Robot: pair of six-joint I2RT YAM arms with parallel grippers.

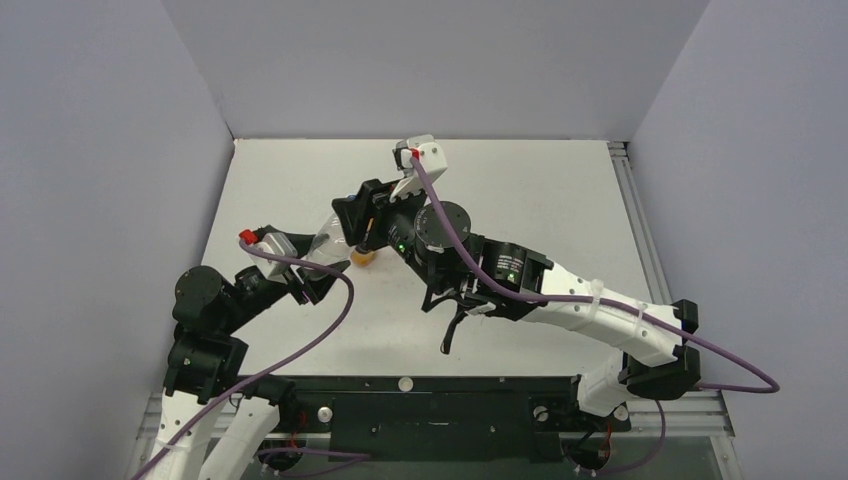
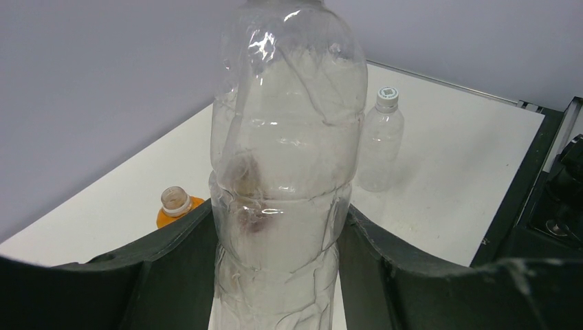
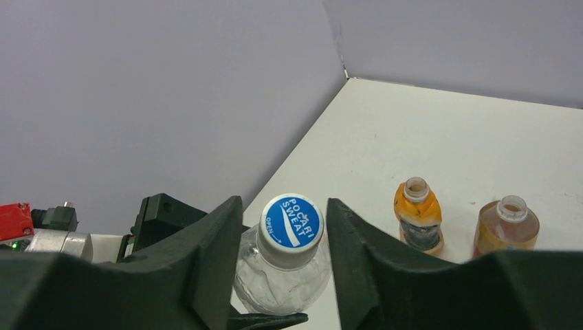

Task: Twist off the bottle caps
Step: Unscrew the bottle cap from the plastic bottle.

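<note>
Right wrist view: the right gripper (image 3: 282, 202) sets its jaws either side of the blue Pocari Sweat cap (image 3: 292, 229), which sits on the large clear bottle (image 3: 278, 285); whether they pinch it cannot be told. The jaws of the left gripper (image 2: 276, 210) press against that bottle's crumpled body. Beside the large clear bottle, an orange bottle (image 3: 417, 218) and a reddish-brown bottle (image 3: 507, 230) stand uncapped on the white table (image 3: 426, 137). Beyond it, a small clear bottle (image 2: 380, 148) wears a white cap (image 2: 388, 95). Contents cannot be told.
</note>
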